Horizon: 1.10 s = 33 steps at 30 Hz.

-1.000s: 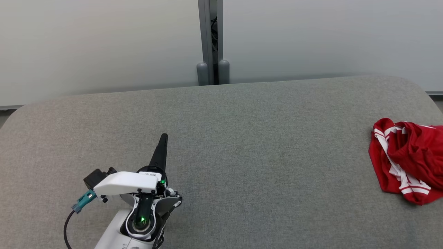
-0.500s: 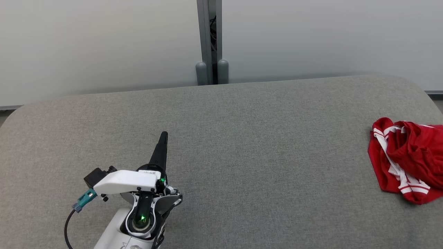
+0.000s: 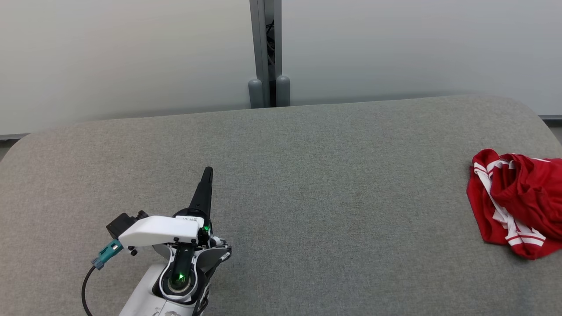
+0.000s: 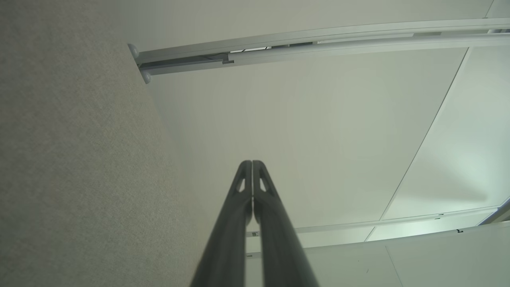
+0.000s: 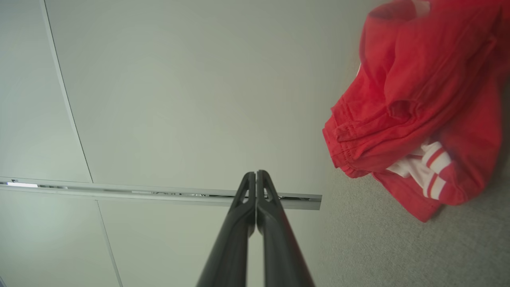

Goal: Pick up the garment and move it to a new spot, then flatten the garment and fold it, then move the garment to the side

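The garment (image 3: pixel 518 204) is a crumpled red piece with white stripes, lying at the right edge of the grey padded table (image 3: pixel 307 175). It also appears at the upper right of the right wrist view as the garment (image 5: pixel 418 99). My left gripper (image 3: pixel 207 172) hovers over the table's left front part, fingers pressed together, far from the cloth. In its own view the left gripper (image 4: pixel 252 163) is shut on nothing. My right gripper (image 5: pixel 255 173) is shut too and empty, its tips a little way off from the garment.
Pale wall panels stand behind the table, joined at a grey post (image 3: pixel 265 52) in the middle. The table's rounded far corners show at the left and right. A cable with a teal plug (image 3: pixel 104 254) hangs off my left wrist.
The head camera shifted very slightly between the earliest frame and now. The garment and both grippers have kept their places.
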Tool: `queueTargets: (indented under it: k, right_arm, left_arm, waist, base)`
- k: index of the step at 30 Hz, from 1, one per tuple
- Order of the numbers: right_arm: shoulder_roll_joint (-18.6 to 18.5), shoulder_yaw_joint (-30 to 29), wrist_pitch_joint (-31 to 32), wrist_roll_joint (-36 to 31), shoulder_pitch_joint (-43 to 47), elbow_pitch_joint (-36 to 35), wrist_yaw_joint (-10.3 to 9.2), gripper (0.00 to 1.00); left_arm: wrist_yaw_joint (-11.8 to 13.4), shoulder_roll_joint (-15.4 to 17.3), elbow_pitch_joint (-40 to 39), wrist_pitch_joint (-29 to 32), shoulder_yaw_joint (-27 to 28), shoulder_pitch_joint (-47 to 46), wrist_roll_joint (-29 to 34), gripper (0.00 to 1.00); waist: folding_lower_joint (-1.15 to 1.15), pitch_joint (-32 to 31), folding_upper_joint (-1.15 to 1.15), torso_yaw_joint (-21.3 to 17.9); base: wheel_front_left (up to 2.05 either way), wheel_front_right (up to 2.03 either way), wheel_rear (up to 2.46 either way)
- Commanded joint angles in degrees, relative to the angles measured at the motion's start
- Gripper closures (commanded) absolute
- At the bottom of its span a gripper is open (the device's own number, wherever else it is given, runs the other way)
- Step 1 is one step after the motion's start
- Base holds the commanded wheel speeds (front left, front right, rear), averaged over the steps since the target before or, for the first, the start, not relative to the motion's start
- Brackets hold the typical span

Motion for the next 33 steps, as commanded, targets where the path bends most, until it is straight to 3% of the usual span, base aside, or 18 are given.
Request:
queueTargets:
  k: [1, 33]
  right_arm:
    - [-0.2, -0.2, 0.0, 0.1, -0.4, -0.4, 0.04, 1.00]
    - [-0.2, -0.2, 0.0, 0.1, -0.4, -0.4, 0.04, 1.00]
  left_arm:
    - [-0.2, 0.3, -0.1, 0.1, 0.0, -0.9, -0.3, 1.00]
    - [-0.2, 0.3, -0.1, 0.1, 0.1, -0.9, -0.3, 1.00]
  waist:
    - [0.00, 0.0, 0.00, 0.0]
    - [0.00, 0.0, 0.00, 0.0]
  base:
    - [0.00, 0.00, 0.00]
    - [0.00, 0.00, 0.00]
